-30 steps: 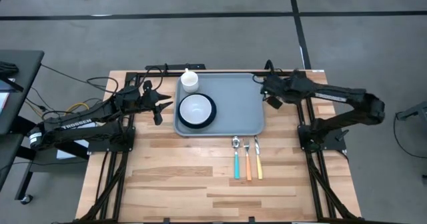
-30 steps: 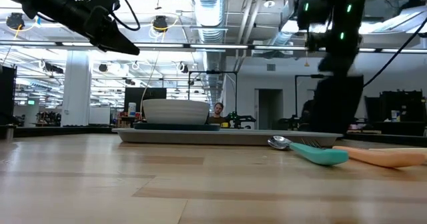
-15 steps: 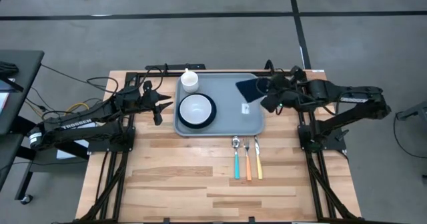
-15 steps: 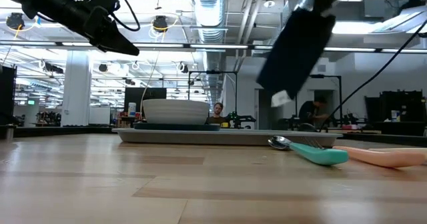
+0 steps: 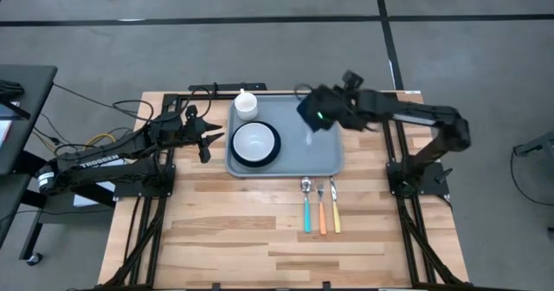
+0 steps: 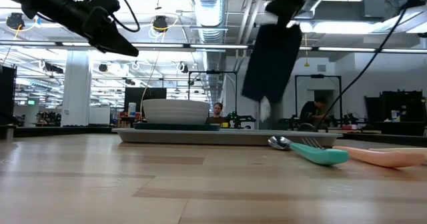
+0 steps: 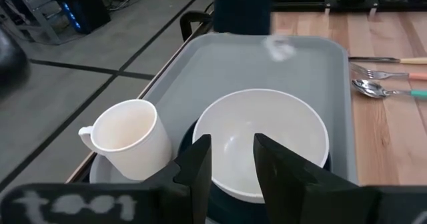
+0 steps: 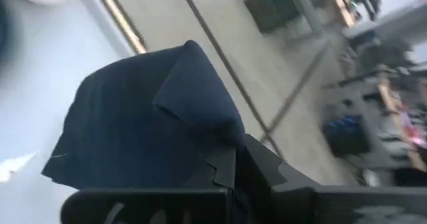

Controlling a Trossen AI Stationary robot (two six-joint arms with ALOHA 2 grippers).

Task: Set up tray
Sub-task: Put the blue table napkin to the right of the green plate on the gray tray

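right tool (image 5: 322, 114): clamped shut on dark napkin (image 5: 313, 109), held hanging above tray's free half, likely for laying beside the dishes.
left tool (image 5: 210, 137): fingers apart, nothing held, parked just off tray's bowl-side edge.
tray (image 5: 294, 157): on counter (image 5: 260, 230), cutlery (image 5: 319, 206) just outside its near rim.
tray contents: white bowl (image 5: 254, 140) on dark plate (image 5: 273, 151); white mug (image 5: 246, 104) beside it.
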